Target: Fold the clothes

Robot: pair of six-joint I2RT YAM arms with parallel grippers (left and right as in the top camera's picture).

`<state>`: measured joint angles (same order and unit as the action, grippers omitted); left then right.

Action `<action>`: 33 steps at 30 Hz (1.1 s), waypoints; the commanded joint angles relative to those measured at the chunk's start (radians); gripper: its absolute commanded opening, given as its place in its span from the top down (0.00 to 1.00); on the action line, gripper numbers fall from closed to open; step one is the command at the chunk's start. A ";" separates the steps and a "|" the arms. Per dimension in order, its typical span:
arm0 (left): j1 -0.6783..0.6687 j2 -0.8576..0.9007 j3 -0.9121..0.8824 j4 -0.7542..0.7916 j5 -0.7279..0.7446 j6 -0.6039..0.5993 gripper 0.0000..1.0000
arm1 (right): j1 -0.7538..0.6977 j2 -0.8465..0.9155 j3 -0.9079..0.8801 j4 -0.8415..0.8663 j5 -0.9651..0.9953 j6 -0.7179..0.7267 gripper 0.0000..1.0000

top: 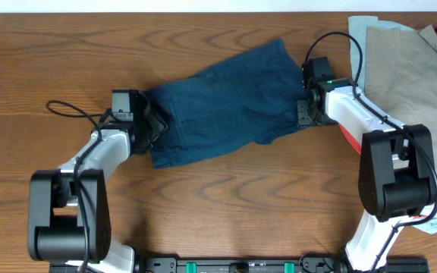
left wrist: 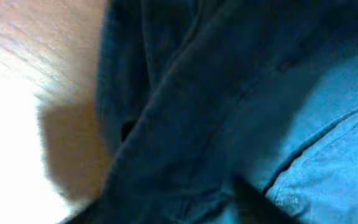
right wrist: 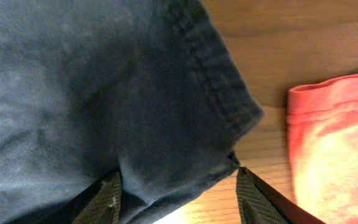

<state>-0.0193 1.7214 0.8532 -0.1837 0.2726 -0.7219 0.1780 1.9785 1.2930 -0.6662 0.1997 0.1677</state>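
Note:
The navy blue shorts (top: 226, 102) lie spread across the middle of the wooden table, tilted up to the right. My left gripper (top: 152, 125) is at their left end. In the left wrist view the blurred dark cloth (left wrist: 229, 99) fills most of the frame, and its fingers (left wrist: 166, 214) show only as dark shapes set wide apart with cloth between them. My right gripper (top: 303, 114) is at the shorts' right edge. In the right wrist view its fingers (right wrist: 179, 199) are open on either side of a hemmed corner of the shorts (right wrist: 135, 93), not closed on it.
A tan garment (top: 408, 68) and a light blue one (top: 363, 30) lie piled at the right edge of the table. A red garment (top: 349, 136) peeks out under my right arm and shows in the right wrist view (right wrist: 334, 143). Bare wood (top: 226, 205) lies in front of the shorts.

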 commanded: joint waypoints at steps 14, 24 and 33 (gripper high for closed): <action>-0.003 -0.236 0.018 -0.423 0.083 0.244 0.94 | 0.029 -0.166 0.020 0.025 -0.742 -0.176 0.67; -0.003 -0.590 0.044 -0.519 0.087 0.242 0.94 | 0.281 -0.003 0.019 -0.043 -0.780 -0.156 0.76; -0.003 -0.716 0.109 -0.504 0.171 0.204 0.94 | 0.542 0.157 0.020 0.162 -0.715 0.002 0.76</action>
<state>-0.0216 1.0298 0.9131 -0.6979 0.3809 -0.5018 0.6685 2.0865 1.3106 -0.5434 -0.5720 0.0750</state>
